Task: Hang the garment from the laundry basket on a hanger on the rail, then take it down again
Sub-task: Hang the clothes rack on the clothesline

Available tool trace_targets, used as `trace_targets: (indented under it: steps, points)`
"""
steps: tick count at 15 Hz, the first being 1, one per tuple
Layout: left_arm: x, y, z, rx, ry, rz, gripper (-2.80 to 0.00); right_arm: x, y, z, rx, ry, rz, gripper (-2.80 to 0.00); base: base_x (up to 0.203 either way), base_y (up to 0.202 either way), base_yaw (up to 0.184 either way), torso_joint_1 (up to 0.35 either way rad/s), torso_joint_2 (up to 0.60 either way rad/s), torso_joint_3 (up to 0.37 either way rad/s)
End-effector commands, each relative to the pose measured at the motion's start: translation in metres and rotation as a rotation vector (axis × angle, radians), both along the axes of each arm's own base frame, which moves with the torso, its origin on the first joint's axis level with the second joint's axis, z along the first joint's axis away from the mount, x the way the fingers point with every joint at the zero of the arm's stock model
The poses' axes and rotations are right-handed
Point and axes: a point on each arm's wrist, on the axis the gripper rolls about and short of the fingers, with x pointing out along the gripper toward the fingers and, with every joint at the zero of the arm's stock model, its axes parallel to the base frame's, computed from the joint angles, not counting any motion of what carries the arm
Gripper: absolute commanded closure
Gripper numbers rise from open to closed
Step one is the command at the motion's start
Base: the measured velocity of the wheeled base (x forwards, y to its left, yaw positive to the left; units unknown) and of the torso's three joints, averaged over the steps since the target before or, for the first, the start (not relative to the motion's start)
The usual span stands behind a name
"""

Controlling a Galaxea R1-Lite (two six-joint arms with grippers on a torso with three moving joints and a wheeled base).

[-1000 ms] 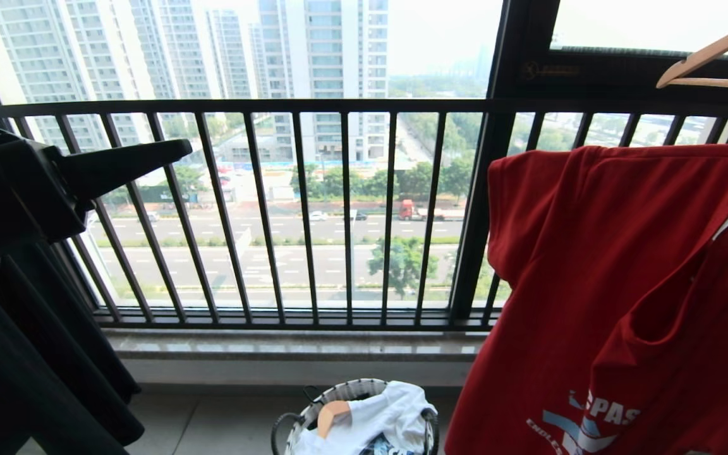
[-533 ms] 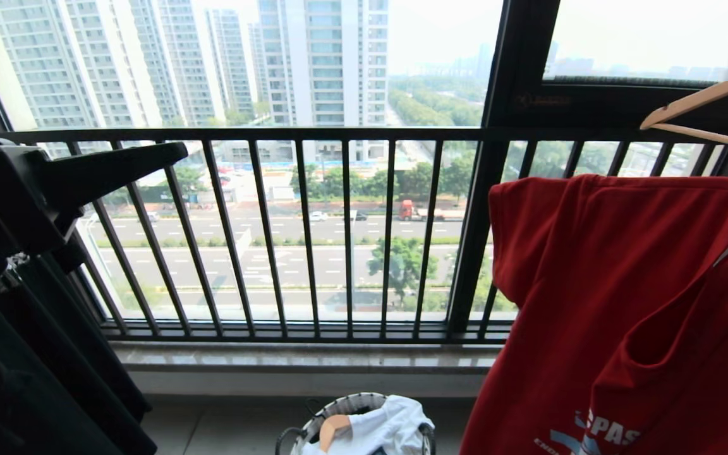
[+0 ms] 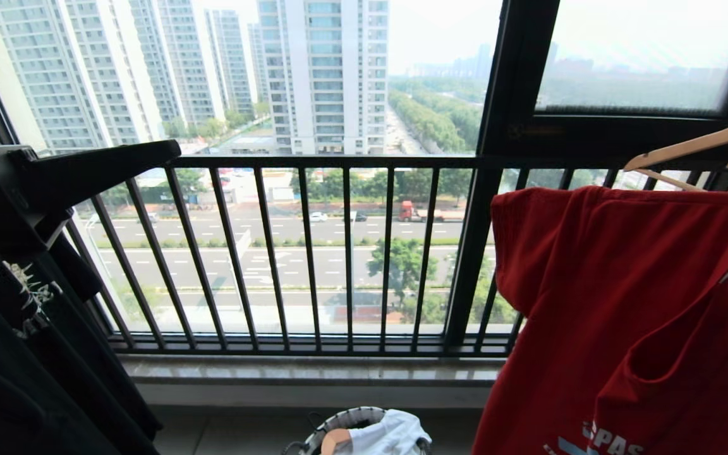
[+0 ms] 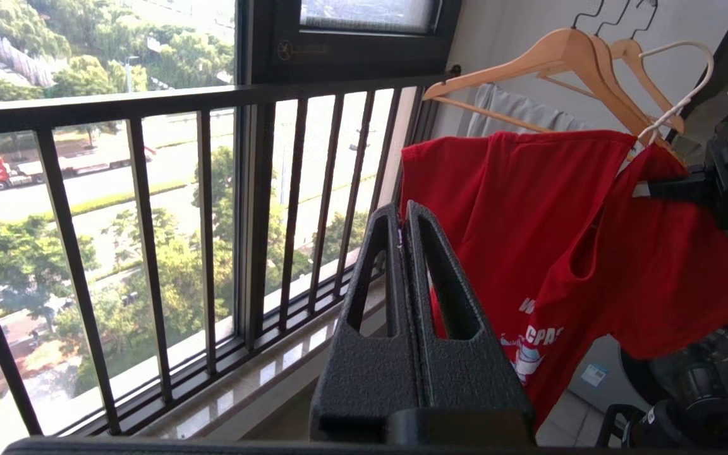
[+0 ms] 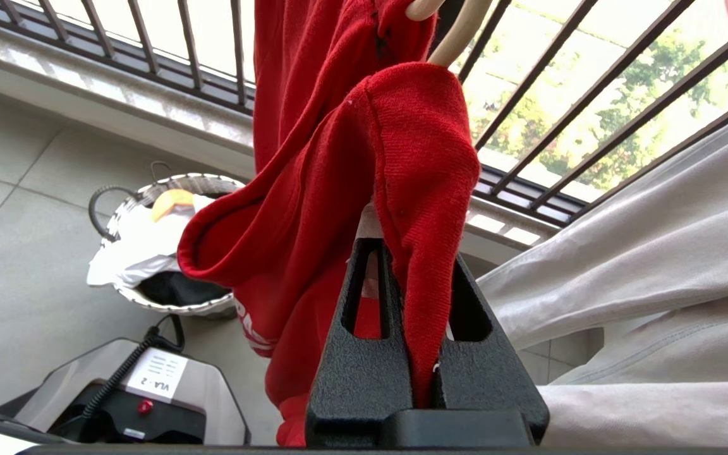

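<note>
Right claw [image 5: 424, 265] pinches garment [image 5: 364, 158] beside wooden hangers [image 4: 566, 63], grey cloth [image 5: 642, 253].

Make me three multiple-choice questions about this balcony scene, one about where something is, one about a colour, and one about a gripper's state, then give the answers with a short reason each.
1. Where is the laundry basket?
A. on the floor below the window railing
B. hanging from a wooden hanger
C. on the window ledge

2. What colour is the T-shirt on the white hanger?
A. black
B. red
C. grey-green

3. What is the state of the right gripper?
A. wide open and empty
B. shut on nothing
C. shut on the T-shirt

Answers:
1. A, the head view shows the basket on the floor tiles under the railing.
2. B, the shirt is bright red with pale lettering.
3. C, the right wrist view shows red cloth pinched between its fingers.
</note>
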Motion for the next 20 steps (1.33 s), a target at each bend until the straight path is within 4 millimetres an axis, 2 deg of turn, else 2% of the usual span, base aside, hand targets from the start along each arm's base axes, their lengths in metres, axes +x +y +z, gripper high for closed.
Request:
trace_targets:
  steps: [1,9,13,16,20]
  points:
    - [-0.001,0.0,0.001,-0.001,-0.004,-0.005,0.0,-0.002,-0.001,0.0,-0.002,-0.001,0.001,0.0,0.0,0.0,0.0,0.189,-0.38,-0.205]
    - [-0.005,0.001,0.003,-0.004,-0.019,-0.005,0.0,-0.006,-0.002,-0.001,-0.002,-0.008,0.003,0.0,0.0,0.0,0.0,0.165,-0.34,-0.184]
    - [-0.019,0.003,0.009,-0.01,-0.057,-0.013,0.0,-0.012,-0.002,-0.002,0.021,-0.015,0.048,0.0,0.0,0.0,0.0,0.05,-0.11,-0.053]
    - [-0.021,0.004,0.01,-0.011,-0.065,-0.014,0.0,-0.007,0.0,-0.001,0.025,-0.021,0.061,0.0,0.0,0.0,0.0,0.0,0.0,0.0]
    - [-0.02,0.003,0.01,-0.01,-0.061,-0.014,0.0,0.011,0.009,0.002,0.08,-0.05,0.092,0.0,0.0,0.0,0.0,0.0,0.0,0.0]
